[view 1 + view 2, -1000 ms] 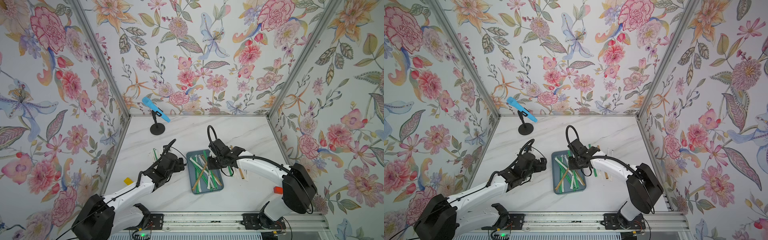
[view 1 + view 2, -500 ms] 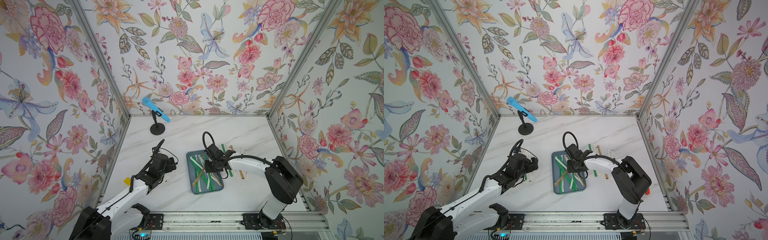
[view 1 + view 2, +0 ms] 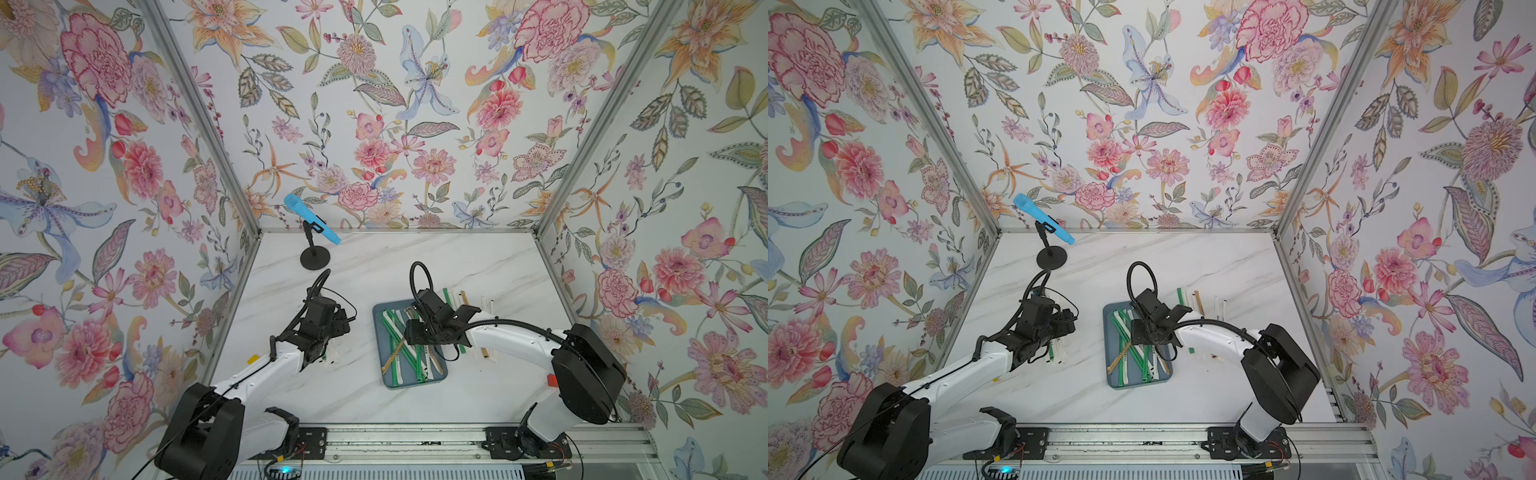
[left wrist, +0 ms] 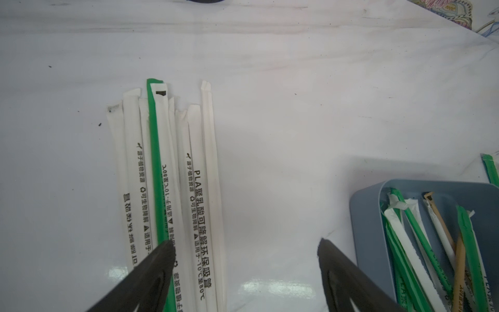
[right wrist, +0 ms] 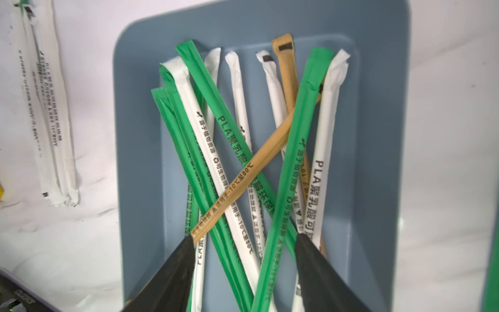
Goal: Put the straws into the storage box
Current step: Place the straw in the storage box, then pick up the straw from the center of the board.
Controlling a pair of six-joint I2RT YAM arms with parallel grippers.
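Centre frame in both top views, the storage box [image 3: 411, 383] sits on the tabletop [image 3: 457, 257], crossed straws [image 5: 232, 151] piled inside. The right jaws hang over it, parted, clamping nothing. Left of it, the left jaws spread wide over a loose white-and-green bundle [image 4: 172, 189]. Further back, upper left, a blue microphone [image 3: 311, 218].
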